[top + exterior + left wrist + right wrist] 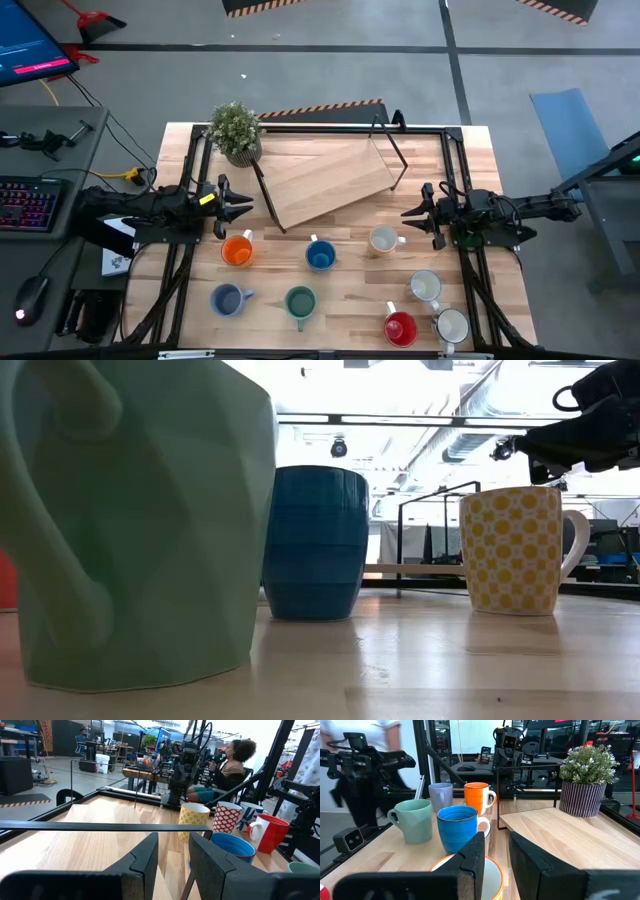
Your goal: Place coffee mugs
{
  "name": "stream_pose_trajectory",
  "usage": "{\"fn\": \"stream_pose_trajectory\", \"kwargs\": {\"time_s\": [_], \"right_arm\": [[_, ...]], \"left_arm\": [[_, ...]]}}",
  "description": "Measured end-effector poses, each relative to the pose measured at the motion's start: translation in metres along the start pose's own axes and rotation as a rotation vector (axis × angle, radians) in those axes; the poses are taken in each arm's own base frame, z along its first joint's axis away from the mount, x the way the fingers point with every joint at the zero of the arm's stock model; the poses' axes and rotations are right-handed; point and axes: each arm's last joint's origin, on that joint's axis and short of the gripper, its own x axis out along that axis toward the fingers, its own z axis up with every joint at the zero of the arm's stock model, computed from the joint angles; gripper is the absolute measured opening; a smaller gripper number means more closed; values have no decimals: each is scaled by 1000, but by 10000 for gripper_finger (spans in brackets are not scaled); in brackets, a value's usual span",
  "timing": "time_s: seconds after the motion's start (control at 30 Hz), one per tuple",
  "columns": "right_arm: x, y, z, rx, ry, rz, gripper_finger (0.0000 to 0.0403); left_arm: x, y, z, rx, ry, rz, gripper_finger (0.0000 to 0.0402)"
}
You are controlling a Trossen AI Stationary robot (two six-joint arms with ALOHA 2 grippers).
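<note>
Several coffee mugs stand upright on the wooden table: orange [237,250], bright blue [320,256], cream with yellow dots [383,240], grey-blue [227,299], green [300,302], red [400,328] and two white ones [425,287] [452,326]. My left gripper [248,208] hovers open just beyond the orange mug, pointing toward the table's right. My right gripper [406,212] hovers open beside the cream mug [470,870], pointing toward the table's left. Neither gripper has anything between its fingers.
A slanted wooden board on a black wire frame [330,178] fills the far middle of the table. A potted plant [237,132] stands at the far left corner. Bare tabletop lies between the two rows of mugs. A person sits beyond the table [235,760].
</note>
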Motion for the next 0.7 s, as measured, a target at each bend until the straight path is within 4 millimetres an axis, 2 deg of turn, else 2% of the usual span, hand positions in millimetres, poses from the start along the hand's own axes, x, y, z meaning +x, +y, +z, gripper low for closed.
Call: {"fn": "stream_pose_trajectory", "kwargs": {"time_s": [0.47, 0.6, 0.7], "right_arm": [[0, 0, 0, 0, 0, 0, 73], [0, 0, 0, 0, -1, 0, 73], [0, 0, 0, 0, -1, 0, 73]], "left_arm": [[0, 0, 1, -18, -8, 4, 99], [0, 0, 1, -137, -11, 11, 99], [0, 0, 5, -312, -52, -1, 99]]}}
